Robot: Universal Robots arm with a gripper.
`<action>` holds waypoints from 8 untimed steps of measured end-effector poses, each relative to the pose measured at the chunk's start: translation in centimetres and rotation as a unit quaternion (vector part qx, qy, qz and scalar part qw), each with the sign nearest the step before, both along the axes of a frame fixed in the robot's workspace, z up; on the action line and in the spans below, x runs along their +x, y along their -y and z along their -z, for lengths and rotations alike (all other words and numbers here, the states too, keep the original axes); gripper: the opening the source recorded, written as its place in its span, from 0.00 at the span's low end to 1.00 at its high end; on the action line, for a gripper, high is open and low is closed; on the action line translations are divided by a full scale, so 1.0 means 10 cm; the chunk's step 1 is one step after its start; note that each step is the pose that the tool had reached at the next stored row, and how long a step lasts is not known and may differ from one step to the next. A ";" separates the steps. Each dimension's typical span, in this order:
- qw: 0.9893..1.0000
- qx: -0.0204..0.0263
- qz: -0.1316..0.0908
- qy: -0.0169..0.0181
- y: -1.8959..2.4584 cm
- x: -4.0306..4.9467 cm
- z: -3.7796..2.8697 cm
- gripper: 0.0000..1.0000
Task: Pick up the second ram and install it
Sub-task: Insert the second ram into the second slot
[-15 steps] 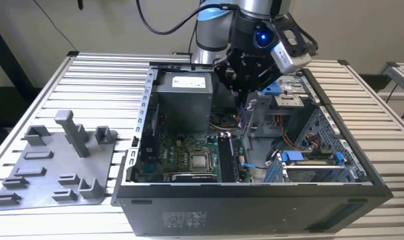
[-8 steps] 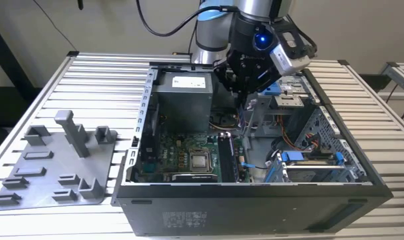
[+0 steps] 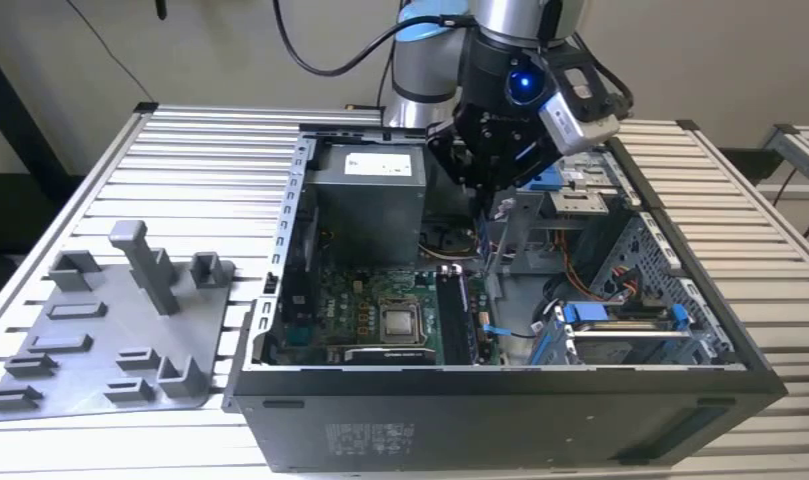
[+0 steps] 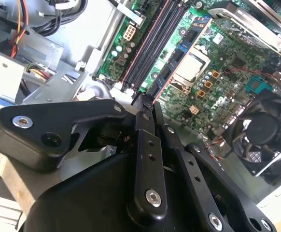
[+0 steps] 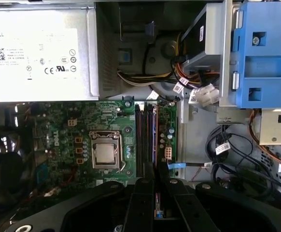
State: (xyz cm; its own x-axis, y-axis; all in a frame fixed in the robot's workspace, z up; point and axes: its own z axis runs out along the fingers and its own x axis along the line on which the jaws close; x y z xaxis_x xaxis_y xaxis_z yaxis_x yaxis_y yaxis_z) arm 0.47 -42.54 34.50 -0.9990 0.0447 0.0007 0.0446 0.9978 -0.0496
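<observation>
Upper centre of the exterior view, my gripper (image 3: pixel 482 182) narrowly pinches the second ram (image 5: pixel 156 205) above the green board (image 5: pixel 131 126).

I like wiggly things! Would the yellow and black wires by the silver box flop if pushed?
The wires probably flop: they hang in loose curves. Thin strands, so likely light. They seem anchored at the silver box, so they'd likely swing, not slide.

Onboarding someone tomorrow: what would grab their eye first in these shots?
The open black metal computer tower lying on the slatted silver table, its green circuit board bared. The black robot gripper hangs right above it, over the board's long black slots. A grey plastic fixture plate sits at the exterior view's left.
</observation>
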 end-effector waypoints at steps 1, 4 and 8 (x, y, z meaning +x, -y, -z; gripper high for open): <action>1.000 0.000 0.000 0.000 0.000 0.000 0.003 0.14; 1.000 0.000 0.000 0.000 0.000 0.000 0.010 0.14; 1.000 0.000 0.000 0.000 0.000 0.000 0.024 0.14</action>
State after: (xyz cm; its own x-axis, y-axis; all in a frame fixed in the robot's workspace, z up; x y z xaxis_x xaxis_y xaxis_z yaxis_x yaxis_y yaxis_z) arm 0.47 -42.54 34.26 -0.9990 0.0447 0.0006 0.0446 0.9978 -0.0492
